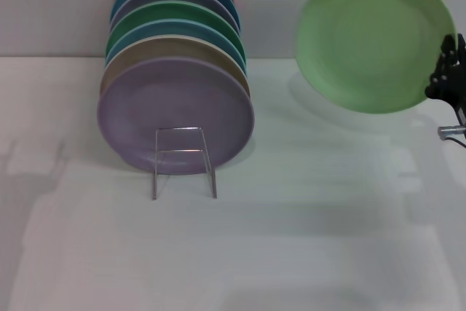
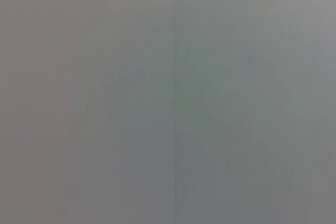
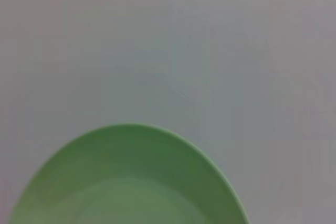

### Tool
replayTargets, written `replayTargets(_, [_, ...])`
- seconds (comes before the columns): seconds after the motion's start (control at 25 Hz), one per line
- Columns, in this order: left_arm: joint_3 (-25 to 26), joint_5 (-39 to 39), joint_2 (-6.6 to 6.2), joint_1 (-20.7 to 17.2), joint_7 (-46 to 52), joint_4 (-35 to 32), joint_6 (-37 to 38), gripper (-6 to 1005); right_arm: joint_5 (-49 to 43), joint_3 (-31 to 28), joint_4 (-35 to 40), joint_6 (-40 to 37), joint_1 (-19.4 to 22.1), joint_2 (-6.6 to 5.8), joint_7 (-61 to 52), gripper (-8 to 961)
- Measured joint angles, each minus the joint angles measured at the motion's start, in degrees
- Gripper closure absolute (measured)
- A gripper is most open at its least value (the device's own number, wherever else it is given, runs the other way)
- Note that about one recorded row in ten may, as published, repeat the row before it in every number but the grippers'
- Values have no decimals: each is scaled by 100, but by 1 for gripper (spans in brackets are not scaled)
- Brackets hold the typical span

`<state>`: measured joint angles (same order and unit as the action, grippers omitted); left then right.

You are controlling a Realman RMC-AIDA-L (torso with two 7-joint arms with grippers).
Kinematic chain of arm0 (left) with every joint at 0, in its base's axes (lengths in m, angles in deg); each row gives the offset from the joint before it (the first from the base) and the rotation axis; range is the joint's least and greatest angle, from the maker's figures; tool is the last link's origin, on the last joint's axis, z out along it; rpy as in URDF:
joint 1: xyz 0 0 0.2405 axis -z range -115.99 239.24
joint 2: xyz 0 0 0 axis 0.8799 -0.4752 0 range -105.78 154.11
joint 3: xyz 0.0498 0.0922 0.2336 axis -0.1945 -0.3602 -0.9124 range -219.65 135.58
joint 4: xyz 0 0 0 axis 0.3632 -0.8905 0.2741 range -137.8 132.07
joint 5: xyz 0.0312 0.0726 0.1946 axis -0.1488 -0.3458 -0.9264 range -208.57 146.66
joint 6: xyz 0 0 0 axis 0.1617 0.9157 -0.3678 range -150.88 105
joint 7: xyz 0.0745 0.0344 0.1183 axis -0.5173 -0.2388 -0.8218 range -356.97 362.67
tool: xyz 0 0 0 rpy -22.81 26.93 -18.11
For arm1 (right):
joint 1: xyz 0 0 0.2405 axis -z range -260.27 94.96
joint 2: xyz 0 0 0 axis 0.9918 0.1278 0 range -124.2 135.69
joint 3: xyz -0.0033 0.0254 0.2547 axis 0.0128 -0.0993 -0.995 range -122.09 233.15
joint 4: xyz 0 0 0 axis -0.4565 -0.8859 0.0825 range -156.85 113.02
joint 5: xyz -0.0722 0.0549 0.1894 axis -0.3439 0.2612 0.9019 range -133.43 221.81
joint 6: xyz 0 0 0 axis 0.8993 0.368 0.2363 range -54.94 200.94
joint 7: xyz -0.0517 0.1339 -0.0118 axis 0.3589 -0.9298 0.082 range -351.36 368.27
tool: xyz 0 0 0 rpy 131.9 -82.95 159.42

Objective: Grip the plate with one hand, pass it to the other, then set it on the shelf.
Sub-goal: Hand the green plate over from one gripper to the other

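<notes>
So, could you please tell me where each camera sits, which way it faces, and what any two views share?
Head view: on the head, looking forward and down at the table, the shelf of plates, the raised plate and the right gripper at its rim.
Left wrist view: on the left wrist, showing only a blank grey field; no robot parts.
Right wrist view: on the right wrist, facing the plate; no fingers visible.
Shared: head and right wrist both show the plate.

A white table carries a wire rack of plates.
</notes>
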<state>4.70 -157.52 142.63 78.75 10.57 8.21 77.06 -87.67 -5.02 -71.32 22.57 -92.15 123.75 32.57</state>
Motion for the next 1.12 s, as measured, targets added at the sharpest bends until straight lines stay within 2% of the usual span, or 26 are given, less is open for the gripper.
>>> replayTargets(0.16, [-7,1,0,-22,5,0,30,166,-265,-7,436,31,-185,-101,-1063,929])
replayTargets(0.44, [-9,0,0,-54,33,0,146,165,-836,-46,1194,-29,-497,-115,-2639,927])
replayTargets(0.72, [-20,-8,15,-67,36,0,188,165,-1004,9,1745,-597,-524,-120,-3679,926])
replayTargets(0.96, [-141,-9,21,-69,36,0,170,165,-1384,20,2694,-1498,-649,-53,-4536,926])
replayTargets(1.12, [-275,-9,32,-82,36,10,165,166,-1501,53,3198,-1996,-766,47,-4609,927])
